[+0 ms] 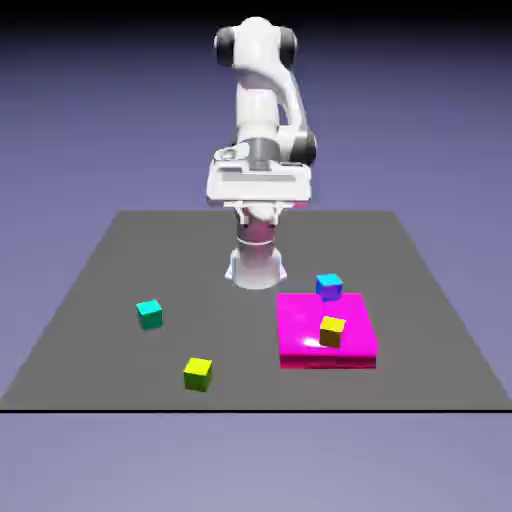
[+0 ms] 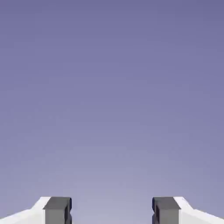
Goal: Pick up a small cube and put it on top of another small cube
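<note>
Cubes (image 1: pixel 198 375) (image 1: pixel 150 314) on table (image 1: pixel 220 340) | magenta block (image 1: pixel 305 325) beside, bearing yellow cube (image 1: pixel 332 332)

No lettering or numbers seem readable on anything here.

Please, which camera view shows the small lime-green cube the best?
The exterior view shows it best: the small lime-green cube with darker sides stands whole and unobstructed on the dark grey table, near its front edge. The hand view does not show it, only the open end effector before the plain blue-violet backdrop.
</note>
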### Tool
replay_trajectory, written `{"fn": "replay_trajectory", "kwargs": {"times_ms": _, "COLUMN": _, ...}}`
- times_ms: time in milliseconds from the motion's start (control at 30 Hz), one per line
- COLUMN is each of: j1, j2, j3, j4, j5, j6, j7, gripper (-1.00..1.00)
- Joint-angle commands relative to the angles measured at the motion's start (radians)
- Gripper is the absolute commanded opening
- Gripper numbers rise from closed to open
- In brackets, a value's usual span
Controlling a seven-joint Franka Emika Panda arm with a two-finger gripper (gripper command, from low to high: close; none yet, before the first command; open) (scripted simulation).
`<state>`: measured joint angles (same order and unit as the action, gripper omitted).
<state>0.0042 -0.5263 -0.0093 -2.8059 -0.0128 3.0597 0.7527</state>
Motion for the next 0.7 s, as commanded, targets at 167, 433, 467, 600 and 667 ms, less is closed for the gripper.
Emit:
{"fn": "replay_trajectory", "kwargs": {"times_ms": 167, "j1": -0.039, "j2": 0.217, "j3": -0.046, "j4": 0.02, "j5": -0.064, "j6": 0.113, "j7": 0.058, "gripper": 0.0}}
{"fn": "replay_trajectory", "kwargs": {"times_ms": 433, "j1": -0.09, "j2": 0.507, "j3": -0.108, "j4": 0.048, "j5": -0.149, "j6": 0.263, "j7": 0.135, "gripper": 0.0}}
{"fn": "replay_trajectory", "kwargs": {"times_ms": 467, "j1": -0.097, "j2": 0.544, "j3": -0.115, "j4": 0.051, "j5": -0.159, "j6": 0.282, "j7": 0.145, "gripper": 0.0}}
{"fn": "replay_trajectory", "kwargs": {"times_ms": 600, "j1": -0.123, "j2": 0.689, "j3": -0.146, "j4": 0.065, "j5": -0.202, "j6": 0.357, "j7": 0.184, "gripper": 0.0}}
{"fn": "replay_trajectory", "kwargs": {"times_ms": 667, "j1": -0.136, "j2": 0.761, "j3": -0.161, "j4": 0.071, "j5": -0.223, "j6": 0.395, "j7": 0.203, "gripper": 0.0}}
